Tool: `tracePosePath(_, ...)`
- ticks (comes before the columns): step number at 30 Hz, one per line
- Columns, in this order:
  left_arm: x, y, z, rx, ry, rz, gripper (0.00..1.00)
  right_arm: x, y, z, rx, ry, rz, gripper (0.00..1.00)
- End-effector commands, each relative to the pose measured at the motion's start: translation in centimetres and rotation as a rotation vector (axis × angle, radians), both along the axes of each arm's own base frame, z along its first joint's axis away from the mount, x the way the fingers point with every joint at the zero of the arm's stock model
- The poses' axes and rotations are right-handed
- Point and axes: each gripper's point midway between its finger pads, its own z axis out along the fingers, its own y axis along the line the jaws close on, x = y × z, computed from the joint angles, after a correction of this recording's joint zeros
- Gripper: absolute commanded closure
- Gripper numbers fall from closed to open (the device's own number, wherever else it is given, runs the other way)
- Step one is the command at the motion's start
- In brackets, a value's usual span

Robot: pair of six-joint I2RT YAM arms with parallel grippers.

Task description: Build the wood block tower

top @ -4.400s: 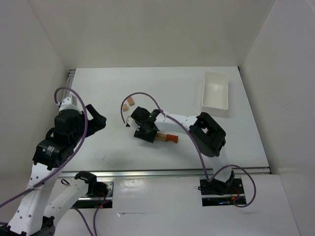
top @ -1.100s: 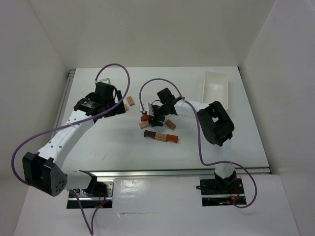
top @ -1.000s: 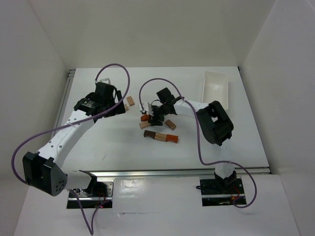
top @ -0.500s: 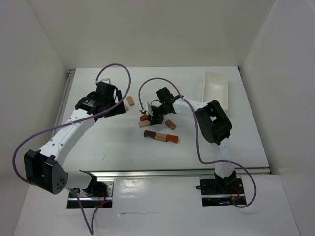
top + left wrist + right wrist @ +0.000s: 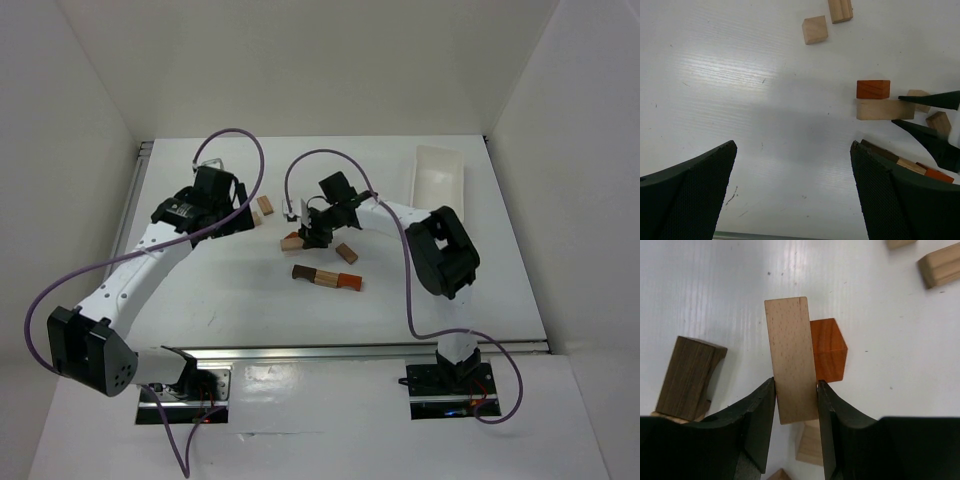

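Note:
My right gripper [image 5: 311, 233] [image 5: 795, 387] is shut on a light tan bar [image 5: 791, 357] [image 5: 291, 241], right beside a reddish-orange block [image 5: 827, 349]; the bar overlaps that block's near edge. The left wrist view shows the bar [image 5: 885, 109] and the orange block [image 5: 873, 89] side by side. A row of dark brown, tan and orange pieces [image 5: 325, 277] lies nearer me. A dark brown block [image 5: 687, 377] lies nearer me than the bar. My left gripper [image 5: 236, 216] [image 5: 793, 146] is open and empty over bare table, next to two tan pieces [image 5: 262, 207].
A white plastic tray [image 5: 438, 185] stands at the far right. A small brown block [image 5: 346, 253] lies right of the right gripper. A tan cube [image 5: 815, 29] and a tan bar [image 5: 840, 10] lie ahead of the left gripper. White walls enclose the table.
The left arm has reached out from its folded pose to the two tan pieces. The right gripper has shifted slightly away from me and closed on the tan bar beside the orange block.

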Motion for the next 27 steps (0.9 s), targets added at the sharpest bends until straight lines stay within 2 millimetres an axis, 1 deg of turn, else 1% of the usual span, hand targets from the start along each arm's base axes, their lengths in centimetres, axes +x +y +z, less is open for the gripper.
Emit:
tracePosePath(1, 0.2, 0.0, 3.1, -0.042, -0.098, 0.025, 0.00, 1.8, 1.0, 8.3, 0.167, -0.139, -0.084, 1.00)
tracePosePath(2, 0.1, 0.0, 3.9, -0.053, -0.127, 0.025, 0.00, 1.7, 1.1, 9.7, 0.194, -0.124, -0.114, 1.00)
tracePosePath(4, -0.2, -0.1, 3.4, -0.064, -0.115, 0.025, 0.00, 1.8, 0.8, 10.5, 0.200, -0.099, -0.172, 1.00)
tracePosePath(5, -0.2, -0.1, 4.0, -0.073, -0.137, 0.025, 0.00, 1.4, 0.6, 10.3, 0.201, -0.050, -0.216, 1.00)
tracePosePath(6, -0.4, -0.2, 3.6, -0.075, -0.125, 0.018, 0.00, 1.5, 0.4, 11.1, 0.210, -0.052, -0.238, 1.00)
tracePosePath(7, -0.6, -0.1, 4.0, -0.080, -0.138, 0.018, 0.00, 1.5, 0.0, 11.0, 0.199, -0.047, -0.271, 1.00)
tracePosePath(8, -0.8, -0.2, 4.0, -0.093, -0.137, 0.018, 0.00, 1.1, -0.6, 10.1, 0.174, -0.017, -0.301, 1.00)
tracePosePath(9, -1.0, -0.2, 3.5, -0.090, -0.127, 0.018, 0.00, 0.9, -1.0, 9.9, 0.168, 0.009, -0.346, 1.00)
tracePosePath(10, -1.1, -0.1, 3.9, -0.095, -0.140, 0.018, 0.00, 0.6, -1.5, 10.8, 0.174, 0.000, -0.374, 1.00)
tracePosePath(11, -1.5, -0.2, 3.9, -0.102, -0.139, 0.011, 0.00, 0.0, -2.6, 9.6, 0.143, 0.014, -0.410, 1.00)
tracePosePath(12, -1.6, -0.4, 3.7, -0.119, -0.138, 0.007, 0.00, -0.6, -3.1, 9.6, 0.141, 0.029, -0.430, 1.00)
tracePosePath(13, -1.7, -0.6, 3.7, -0.130, -0.147, 0.001, 0.00, -1.2, -3.7, 11.1, 0.161, 0.000, -0.436, 1.00)
tracePosePath(14, -2.1, -0.8, 3.2, -0.140, -0.133, -0.013, 0.00, -2.3, -4.4, 10.1, 0.146, 0.015, -0.438, 1.00)
tracePosePath(15, -2.1, -1.0, 3.5, -0.155, -0.150, -0.022, 0.00, -3.1, -4.9, 9.9, 0.136, 0.024, -0.438, 1.00)
tracePosePath(16, -2.0, -1.3, 3.4, -0.160, -0.154, -0.039, 0.00, -3.9, -5.4, 10.8, 0.147, 0.013, -0.437, 1.00)
tracePosePath(18, -2.4, -1.6, 3.5, -0.180, -0.164, -0.055, 0.00, -5.2, -6.4, 10.0, 0.104, 0.046, -0.449, 1.00)
tracePosePath(19, -2.5, -1.5, 3.2, -0.177, -0.155, -0.054, 0.00, -5.7, -7.0, 10.0, 0.090, 0.045, -0.461, 1.00)
tracePosePath(20, -2.6, -1.8, 3.1, -0.186, -0.152, -0.064, 0.00, -5.9, -6.9, 10.2, 0.092, 0.043, -0.473, 1.00)
tracePosePath(21, -2.5, -2.0, 3.3, -0.195, -0.158, -0.071, 0.00, -6.0, -7.5, 9.4, 0.064, 0.056, -0.502, 1.00)
tracePosePath(22, -2.5, -2.0, 3.3, -0.195, -0.158, -0.071, 0.00, -6.1, -7.4, 9.7, 0.074, 0.064, -0.513, 1.00)
tracePosePath(23, -2.3, -2.0, 2.9, -0.191, -0.146, -0.070, 0.00, -6.9, -7.6, 9.3, 0.067, 0.088, -0.500, 1.00)
tracePosePath(24, -2.5, -2.0, 2.8, -0.188, -0.138, -0.070, 0.00, -8.0, -7.6, 8.5, 0.045, 0.121, -0.482, 1.00)
tracePosePath(25, -2.6, -1.9, 2.4, -0.183, -0.120, -0.069, 0.00, -8.2, -7.7, 8.6, 0.048, 0.129, -0.490, 1.00)
tracePosePath(27, -2.8, -2.5, 2.3, -0.196, -0.114, -0.091, 0.00, -9.0, -7.8, 8.5, 0.048, 0.138, -0.498, 1.00)
